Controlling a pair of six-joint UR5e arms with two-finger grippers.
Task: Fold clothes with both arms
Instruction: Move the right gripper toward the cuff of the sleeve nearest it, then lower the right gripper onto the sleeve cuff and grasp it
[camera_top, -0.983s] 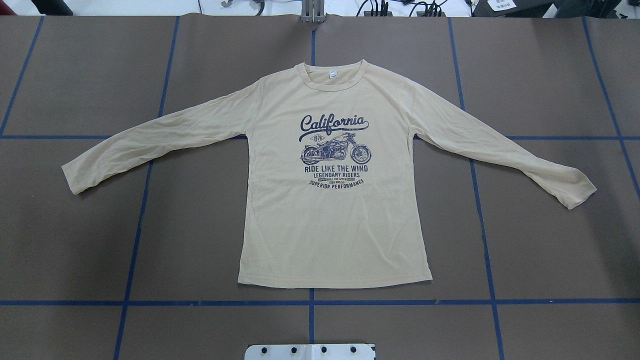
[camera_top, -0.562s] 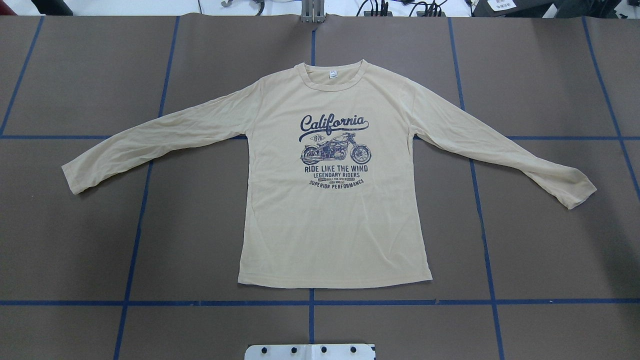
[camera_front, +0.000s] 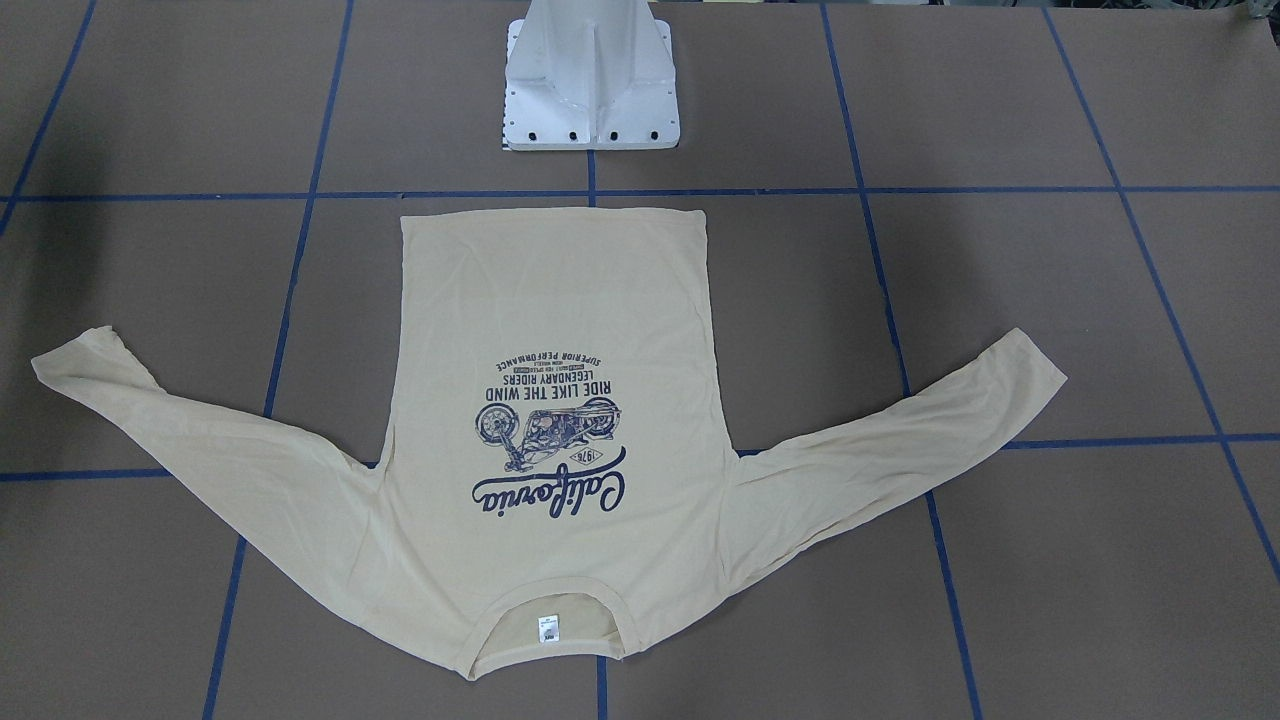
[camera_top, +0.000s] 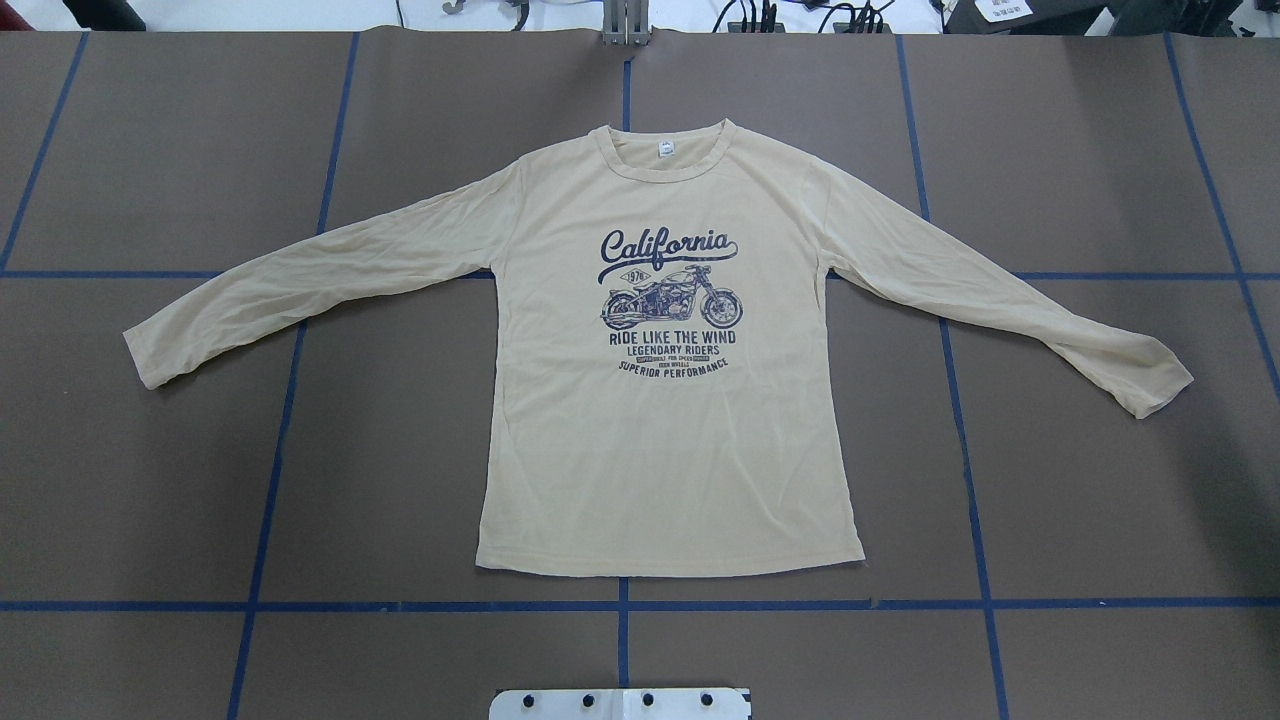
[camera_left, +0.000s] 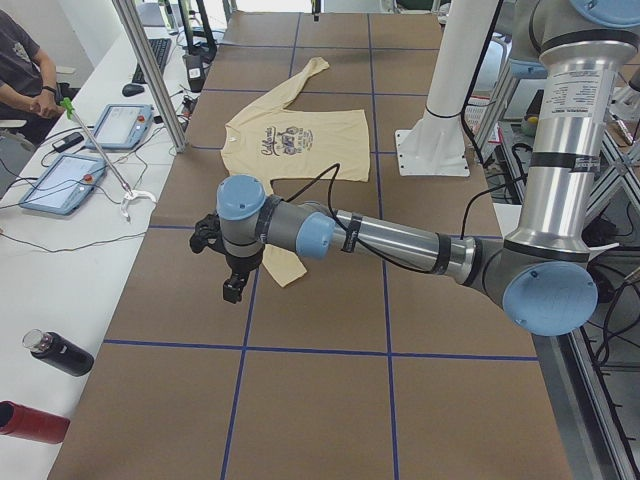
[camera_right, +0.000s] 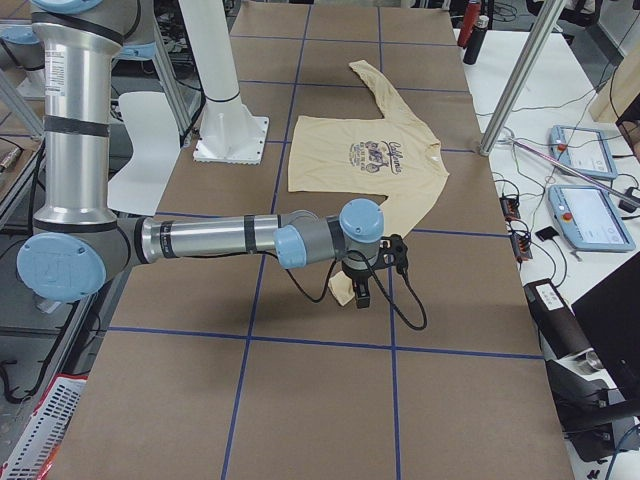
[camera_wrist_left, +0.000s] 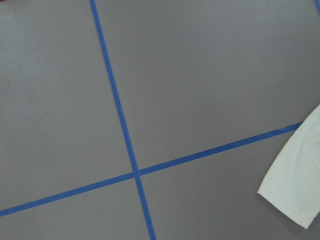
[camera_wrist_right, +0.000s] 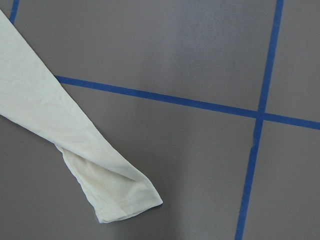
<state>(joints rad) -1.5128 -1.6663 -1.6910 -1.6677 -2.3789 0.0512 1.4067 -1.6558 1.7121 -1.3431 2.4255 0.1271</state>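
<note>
The clothes are one pale cream-yellow long-sleeved T-shirt (camera_top: 665, 450) lying flat and print-up, neck toward the far edge, both sleeves spread out to the sides. My left arm (camera_left: 390, 240) reaches over the table, and its left gripper (camera_left: 232, 290) hangs above the near sleeve cuff (camera_wrist_left: 295, 190). On the other side, my right arm (camera_right: 210, 237) holds the right gripper (camera_right: 362, 296) over the other cuff (camera_wrist_right: 115, 195). I cannot tell whether either gripper is open or shut. Neither gripper shows in the overhead or front-facing view.
Blue tape lines (camera_top: 620, 606) divide the brown table into squares. The white pedestal base (camera_front: 592, 80) stands just beyond the shirt's hem. A side bench holds tablets (camera_left: 60, 180) and bottles (camera_left: 60, 352), with a seated person (camera_left: 20, 70) beside it.
</note>
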